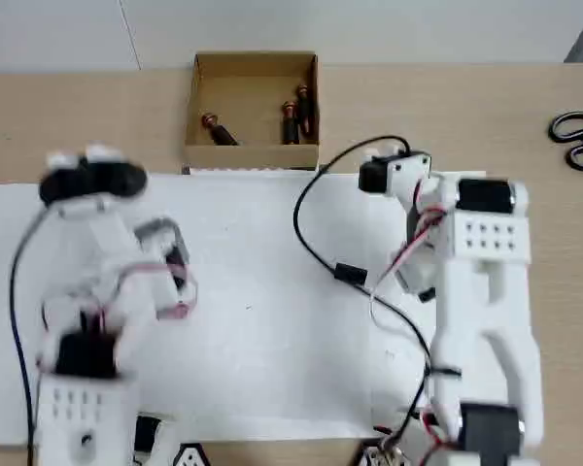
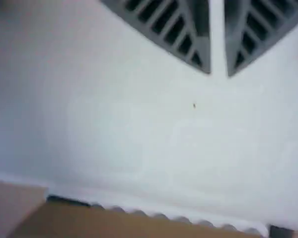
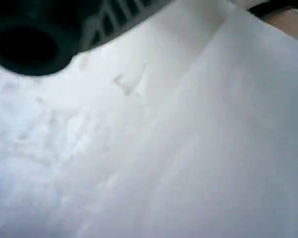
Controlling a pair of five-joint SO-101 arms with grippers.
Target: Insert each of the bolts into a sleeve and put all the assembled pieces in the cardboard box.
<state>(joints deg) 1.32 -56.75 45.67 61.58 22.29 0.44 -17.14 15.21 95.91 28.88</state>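
Observation:
The cardboard box stands at the far edge of the white sheet. Three assembled pieces lie inside it: one at its left and two side by side at its right. My left gripper hangs low over the bare sheet on the left side, shut with nothing in it. My right gripper is tucked under its arm, close over the sheet on the right. No loose bolt or sleeve lies on the sheet.
A white paper sheet covers the middle of the wooden table. Black scissors lie at the far right. A black cable loops over the sheet beside the right arm.

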